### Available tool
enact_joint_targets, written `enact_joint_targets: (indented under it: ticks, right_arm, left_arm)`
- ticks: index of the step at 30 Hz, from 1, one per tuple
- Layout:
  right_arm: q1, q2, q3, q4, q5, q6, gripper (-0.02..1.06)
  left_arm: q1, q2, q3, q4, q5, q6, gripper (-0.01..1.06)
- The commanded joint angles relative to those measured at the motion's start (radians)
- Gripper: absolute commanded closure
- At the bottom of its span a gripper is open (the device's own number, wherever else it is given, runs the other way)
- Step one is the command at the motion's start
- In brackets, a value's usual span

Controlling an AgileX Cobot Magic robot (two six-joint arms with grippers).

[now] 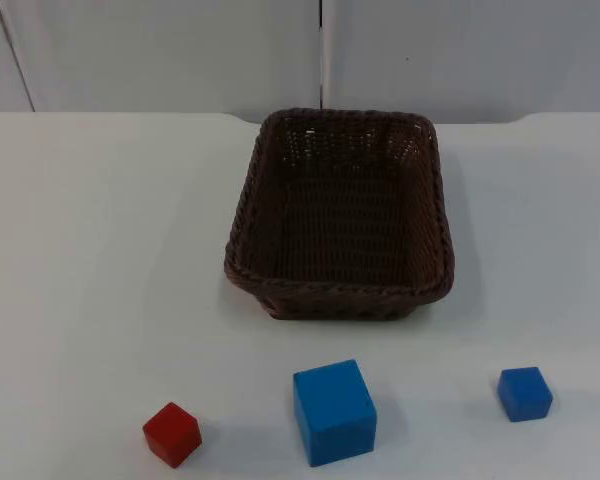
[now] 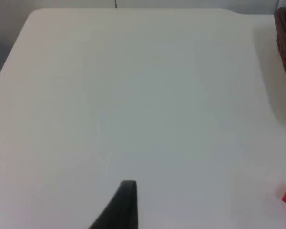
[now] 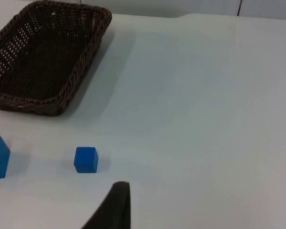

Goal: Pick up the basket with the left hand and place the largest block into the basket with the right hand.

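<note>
Black fingertip of the left gripper (image 2: 121, 205) hangs over bare white table top (image 1: 90, 250); I cannot tell its state. The right gripper (image 3: 115, 205), state likewise unclear, hovers near a small blue cube (image 3: 86, 159). The dark brown woven wicker basket (image 1: 340, 215) sits mid-table, empty. Before it lie a small red cube (image 1: 172, 434) and the large blue cube (image 1: 334, 412). The basket likely handles light and stiff; grip its rim. The large cube looks rigid; pinch opposite flat faces

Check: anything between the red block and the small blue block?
Yes, in the top view the large blue block sits between the red block and the small blue block.
</note>
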Motion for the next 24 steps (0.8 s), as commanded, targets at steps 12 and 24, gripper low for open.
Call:
enact_joint_targets:
  ticks: [12,24]
  right_arm:
    - [-0.006,-0.003,-0.001,-0.001,-0.005,0.001,-0.01]
    - [-0.006,-0.003,-0.001,-0.001,-0.005,0.001,-0.01]
  left_arm:
    - [0.002,0.027,-0.038,-0.025,-0.1,0.0,0.0]
    - [0.002,0.142,-0.038,-0.101,-0.202,0.024,0.0]
